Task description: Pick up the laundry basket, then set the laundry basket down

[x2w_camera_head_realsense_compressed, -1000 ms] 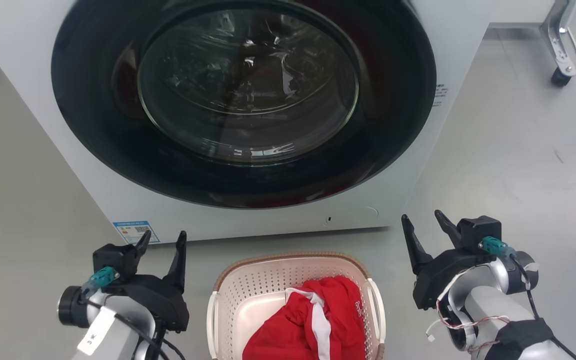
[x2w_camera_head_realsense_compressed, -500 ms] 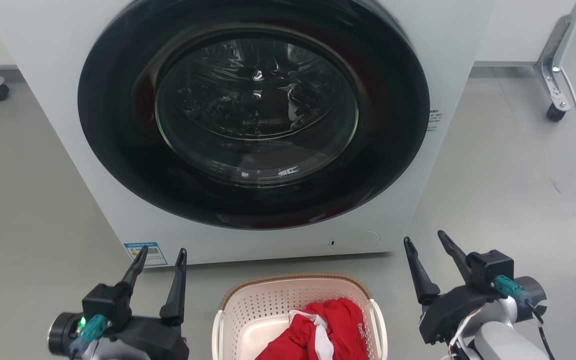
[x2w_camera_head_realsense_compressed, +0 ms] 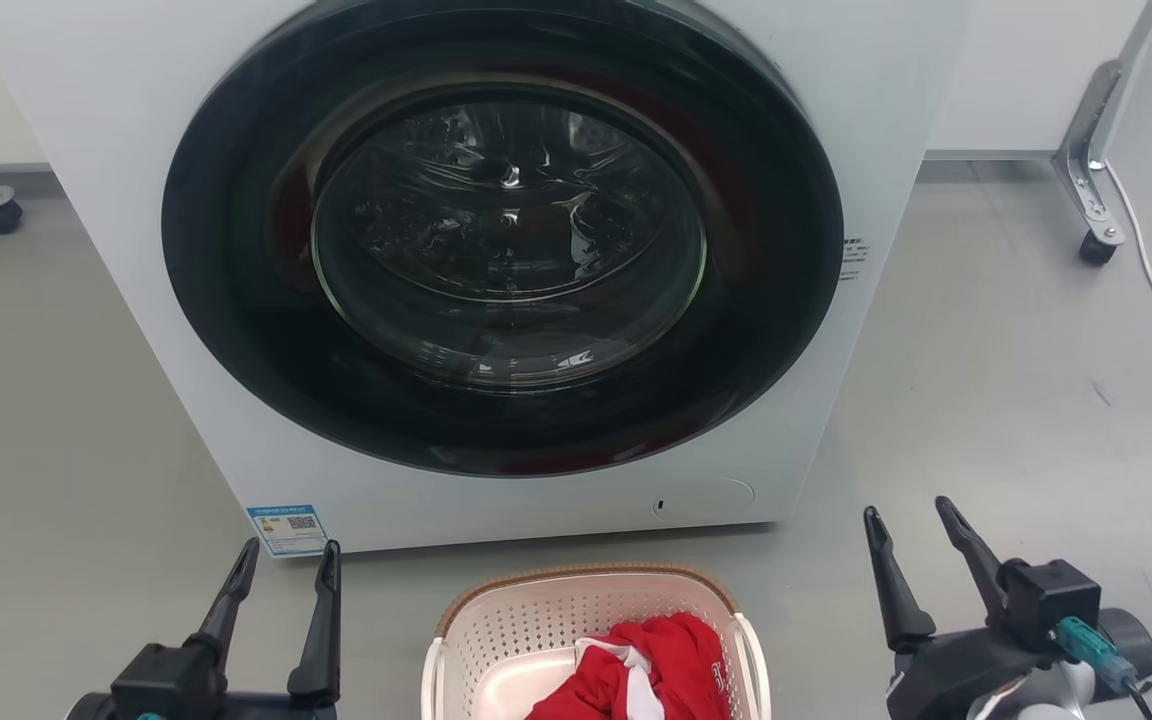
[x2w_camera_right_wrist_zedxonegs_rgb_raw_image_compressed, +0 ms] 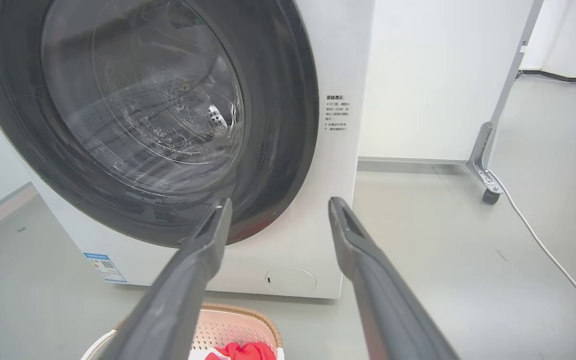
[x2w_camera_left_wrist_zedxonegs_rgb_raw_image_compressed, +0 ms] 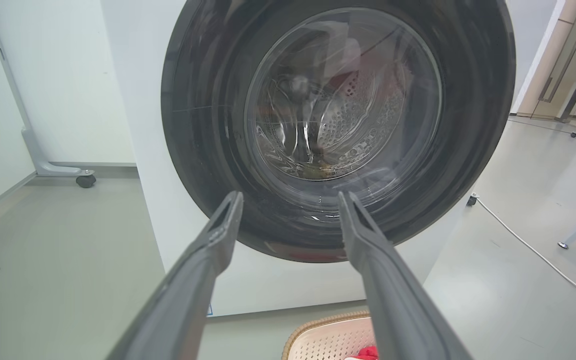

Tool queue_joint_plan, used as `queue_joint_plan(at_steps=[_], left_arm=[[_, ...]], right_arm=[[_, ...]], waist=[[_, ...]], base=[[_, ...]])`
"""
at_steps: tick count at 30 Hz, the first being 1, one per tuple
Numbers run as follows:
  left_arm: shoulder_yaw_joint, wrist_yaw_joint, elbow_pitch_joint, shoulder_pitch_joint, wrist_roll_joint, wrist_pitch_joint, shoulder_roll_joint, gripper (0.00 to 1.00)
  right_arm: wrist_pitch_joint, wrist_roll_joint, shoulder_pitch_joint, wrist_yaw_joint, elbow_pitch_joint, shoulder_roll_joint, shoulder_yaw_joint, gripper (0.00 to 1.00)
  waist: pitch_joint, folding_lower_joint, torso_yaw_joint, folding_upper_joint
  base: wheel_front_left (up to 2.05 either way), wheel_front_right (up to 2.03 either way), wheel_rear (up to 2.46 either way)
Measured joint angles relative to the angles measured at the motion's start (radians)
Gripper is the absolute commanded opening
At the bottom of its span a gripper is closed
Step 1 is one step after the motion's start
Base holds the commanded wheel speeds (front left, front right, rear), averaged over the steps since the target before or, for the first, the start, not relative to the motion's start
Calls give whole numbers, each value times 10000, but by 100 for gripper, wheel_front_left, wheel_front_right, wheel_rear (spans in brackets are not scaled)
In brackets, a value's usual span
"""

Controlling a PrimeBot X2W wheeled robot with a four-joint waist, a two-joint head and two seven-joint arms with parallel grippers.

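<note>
Laundry basket (x2w_camera_head_realsense_compressed: 536, 625) sat just near of the washer (x2w_camera_head_realsense_compressed: 506, 270). Left gripper (x2w_camera_head_realsense_compressed: 293, 548) and right gripper (x2w_camera_head_realsense_compressed: 907, 508) flanked it, fingers spread, empty

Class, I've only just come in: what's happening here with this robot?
A two-armed robot faces a closed front-loading washing machine. The laundry basket sits on the floor before it, with a red garment inside. The left pincer and right pincer hover open on either side of the basket, touching neither handle and holding nothing.
</note>
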State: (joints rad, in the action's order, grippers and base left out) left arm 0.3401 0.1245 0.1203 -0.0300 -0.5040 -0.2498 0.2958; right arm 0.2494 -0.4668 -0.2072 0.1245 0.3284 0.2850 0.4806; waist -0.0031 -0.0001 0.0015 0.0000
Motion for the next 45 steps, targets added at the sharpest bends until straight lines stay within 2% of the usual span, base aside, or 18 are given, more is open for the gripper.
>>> queue_joint_plan(at_steps=[14, 27, 39, 40, 45], left_arm=[[-1060, 0, -453, 883, 518, 35, -830, 100], [-1262, 0, -777, 1208, 1126, 690, -1108, 100], [-1383, 0, -1072, 1253, 1613, 1248, -1262, 100], [-1379, 0, -1060, 1257, 1618, 1275, -1275, 0], [-1344, -21, -685, 1408, 1503, 1315, -1386, 0]], right_arm=[[0, 1235, 1056, 0, -1074, -497, -1097, 100], [-391, 2044, 1395, 0, -1766, -748, -1402, 100], [-915, 2316, 1552, 0, -2299, -930, -1615, 100], [-941, 2318, 1559, -2, -2295, -949, -1615, 0], [-986, 2217, 1847, -23, -1933, -1066, -1595, 0]], waist=[[-43, 0, -57, 0], [-54, 0, -11, 1], [-22, 1, 1, 0], [-18, 2, 1, 0], [-16, 2, 1, 0]], base=[[0, 0, 0], [0, 0, 0], [0, 0, 0], [0, 0, 0], [0, 0, 0]])
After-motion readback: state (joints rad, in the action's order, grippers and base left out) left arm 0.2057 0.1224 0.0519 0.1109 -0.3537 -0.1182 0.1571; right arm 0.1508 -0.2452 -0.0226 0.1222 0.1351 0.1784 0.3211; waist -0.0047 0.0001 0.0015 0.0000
